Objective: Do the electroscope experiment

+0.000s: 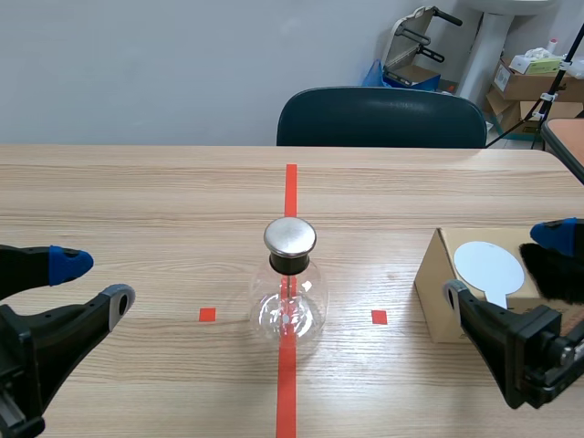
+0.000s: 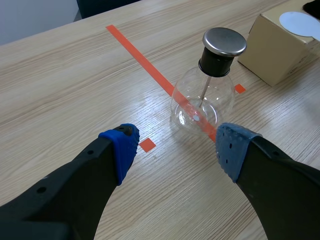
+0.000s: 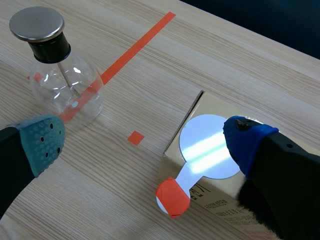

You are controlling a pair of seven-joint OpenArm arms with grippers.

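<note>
Electroscope [image 1: 290, 283] upright on table [image 1: 137, 182]. Left gripper [image 1: 96, 281] left of it, wide open, empty. Right gripper [image 1: 505, 265] right of it, likewise.

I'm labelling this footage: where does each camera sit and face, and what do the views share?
Scene view: between the arms, facing across the table toward a chair; the flask stands centred; the left gripper and right gripper, both open, show low at the sides.
Left wrist view: on the left arm, looking forward and down at the flask; its own open fingers show.
Right wrist view: on the right arm, looking down at the white paddle on the cardboard box; its own open fingers show.
Shared: both wrist views show flask and box.
</note>
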